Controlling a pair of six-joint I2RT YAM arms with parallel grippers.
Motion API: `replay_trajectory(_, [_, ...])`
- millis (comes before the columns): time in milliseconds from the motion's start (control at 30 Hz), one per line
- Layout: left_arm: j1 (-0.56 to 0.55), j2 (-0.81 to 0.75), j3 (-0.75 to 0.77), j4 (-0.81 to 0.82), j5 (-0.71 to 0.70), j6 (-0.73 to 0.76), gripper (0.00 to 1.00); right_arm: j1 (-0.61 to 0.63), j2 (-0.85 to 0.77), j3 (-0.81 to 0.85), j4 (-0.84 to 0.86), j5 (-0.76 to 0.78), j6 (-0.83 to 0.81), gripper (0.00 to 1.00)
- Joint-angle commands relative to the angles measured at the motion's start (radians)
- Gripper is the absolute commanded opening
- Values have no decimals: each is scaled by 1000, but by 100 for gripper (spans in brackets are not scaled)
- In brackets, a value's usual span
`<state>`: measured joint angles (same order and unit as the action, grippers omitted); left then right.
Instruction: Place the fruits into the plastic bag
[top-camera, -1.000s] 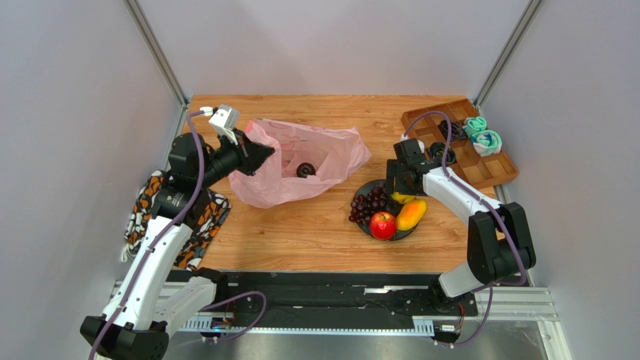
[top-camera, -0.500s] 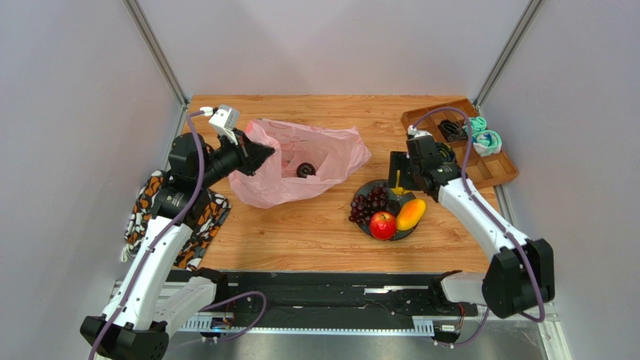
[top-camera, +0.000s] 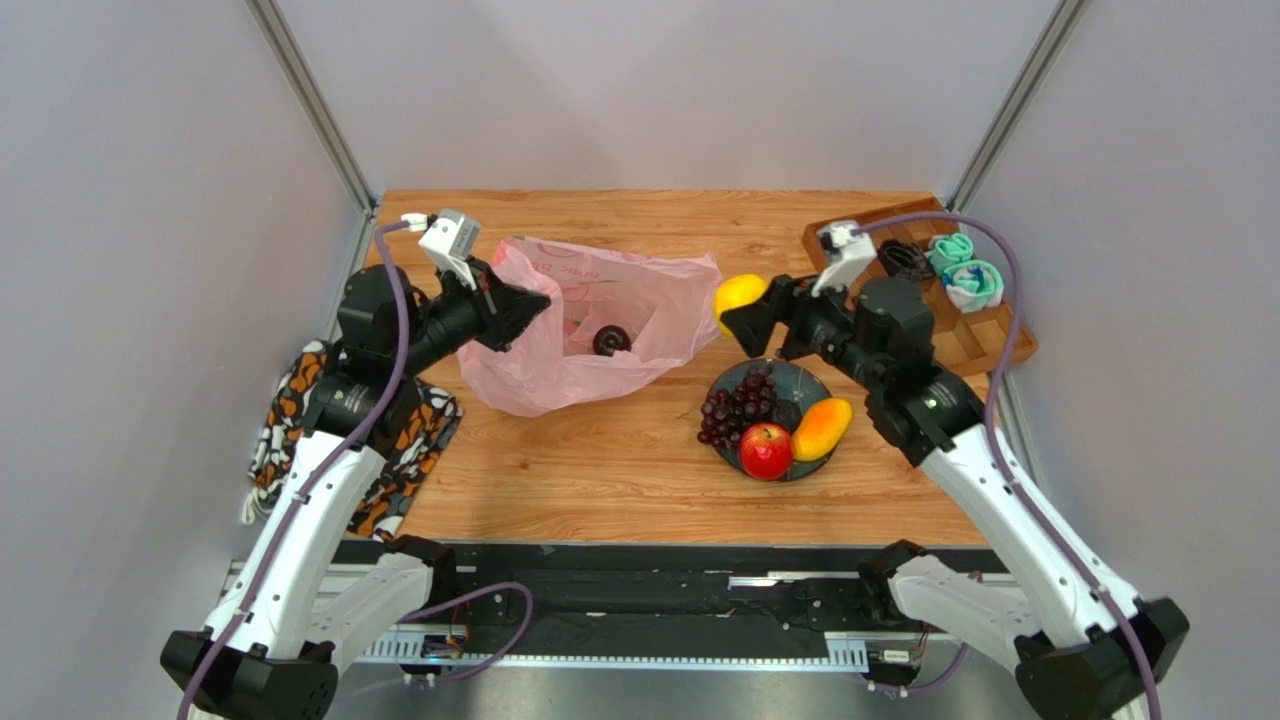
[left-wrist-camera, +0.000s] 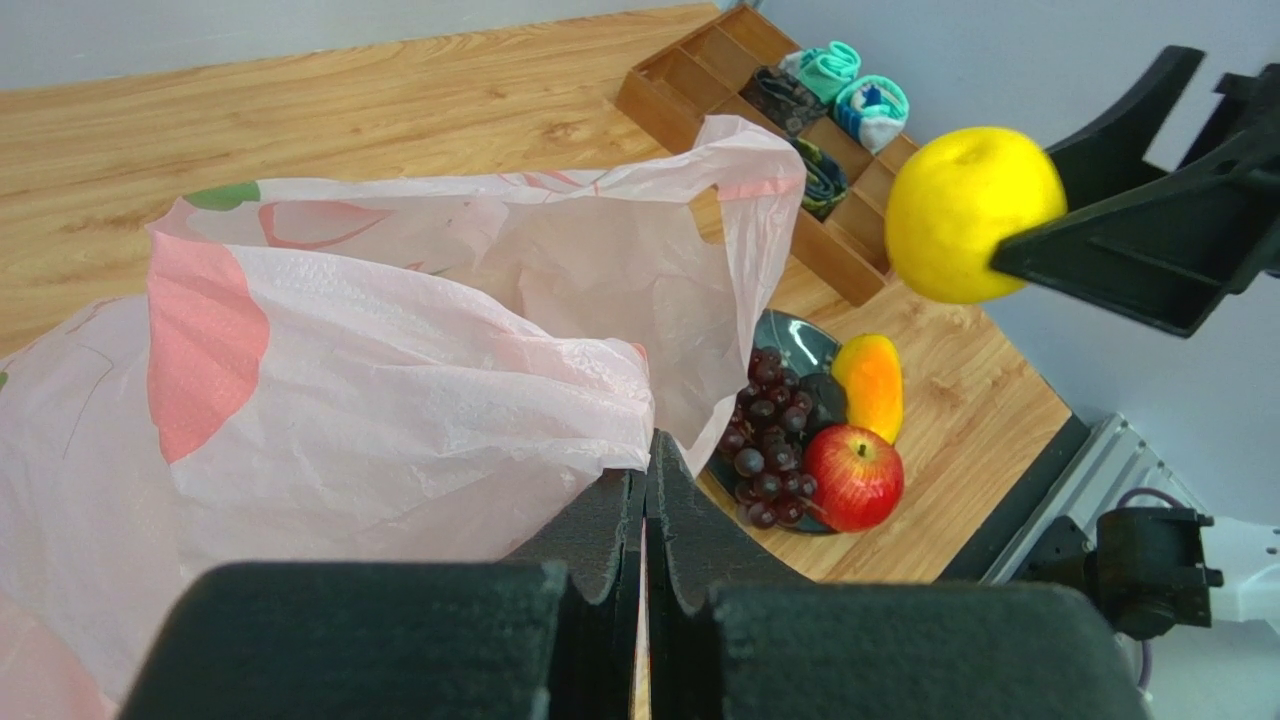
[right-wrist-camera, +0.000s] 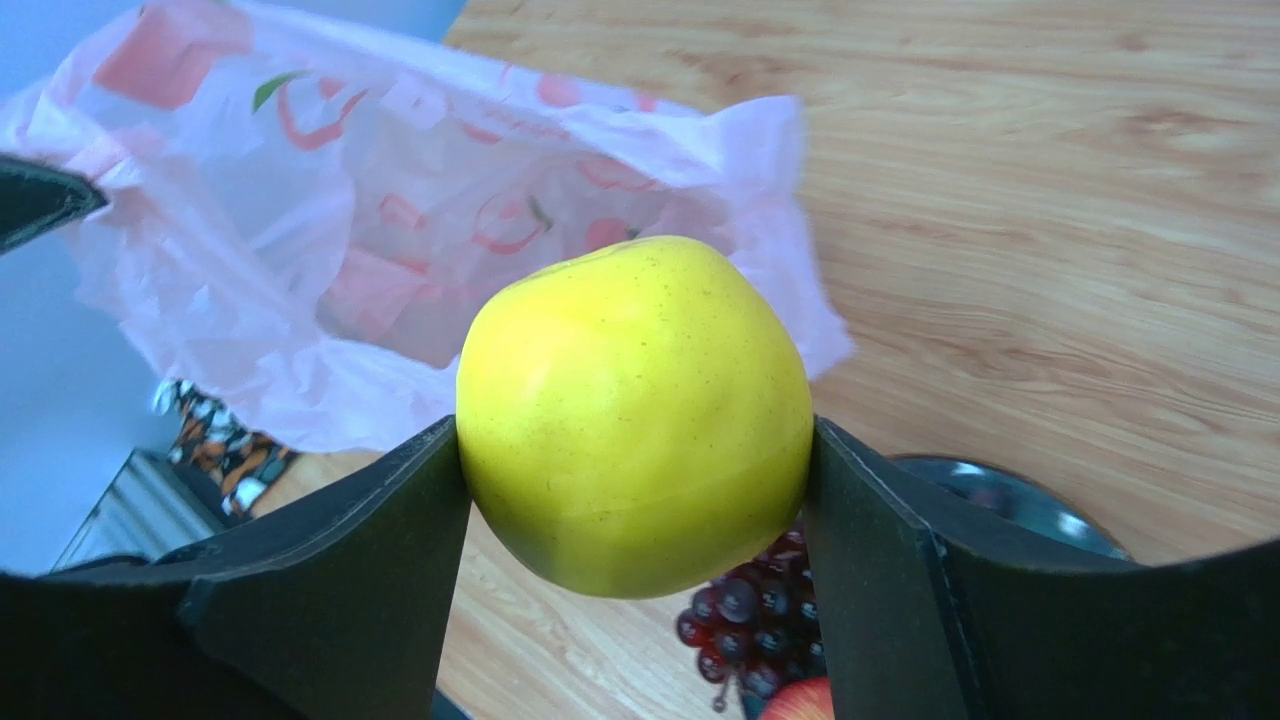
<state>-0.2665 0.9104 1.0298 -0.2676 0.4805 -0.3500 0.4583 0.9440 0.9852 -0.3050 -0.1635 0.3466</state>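
At far left, a patterned cloth (top-camera: 295, 402) lies under the left arm. The left gripper (left-wrist-camera: 648, 458) is pinched together on the rim of the plastic bag (top-camera: 571, 360) and holds it raised, so the mouth gapes toward the right. The bag lies on the table left of centre; the film is thin, crinkly and limp, and will likely sag shut if the pinch slackens. A dark plum-like ball (top-camera: 610, 339) sits inside it. Just right of the bag's mouth, the right gripper (top-camera: 751, 308) is clamped on the yellow citrus (right-wrist-camera: 631, 408) and carries it above the table. The fingers (right-wrist-camera: 353, 563) press on opposite sides at its widest girth. The citrus appears firm, smooth and moderately heavy; a grip across the middle suits it, since a grip nearer one end would tend to squeeze it out. Below and to the right, a dark plate (left-wrist-camera: 787, 339) bears the grapes (top-camera: 736, 407), the red apple (top-camera: 766, 449) and a yellow-orange oblong fruit (top-camera: 824, 428). The grapes are the soft, loose item, probably best taken by the stem. A wooden tray (top-camera: 995, 339) stands at far right.
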Motion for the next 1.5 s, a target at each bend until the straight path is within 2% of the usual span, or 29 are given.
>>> replay_trajectory(0, [4, -4, 42, 18, 13, 14, 0, 132, 117, 78, 90, 7, -8, 45])
replay_trajectory(200, [4, -7, 39, 22, 23, 13, 0, 250, 318, 203, 165, 42, -27, 45])
replay_trajectory(333, [4, -13, 38, 27, 27, 11, 0, 263, 482, 387, 87, 88, -34, 45])
replay_trajectory(567, [4, -19, 36, 28, 26, 13, 0, 292, 801, 653, -52, 45, -3, 43])
replay_trajectory(733, [4, -21, 36, 30, 23, 9, 0, 367, 958, 728, -59, 22, -3, 43])
replay_trajectory(900, [4, -21, 33, 33, 23, 8, 0, 385, 1075, 794, -54, 2, 23, 43])
replay_trajectory(1167, [4, -27, 30, 37, 21, 8, 0, 385, 1237, 886, -144, 120, 40, 47])
replay_trajectory(1333, [4, -36, 32, 31, 6, 13, 0, 382, 1256, 879, -200, 246, 54, 50])
replay_trajectory(1467, [4, -38, 33, 30, 3, 16, 0, 379, 1245, 856, -220, 303, 58, 57])
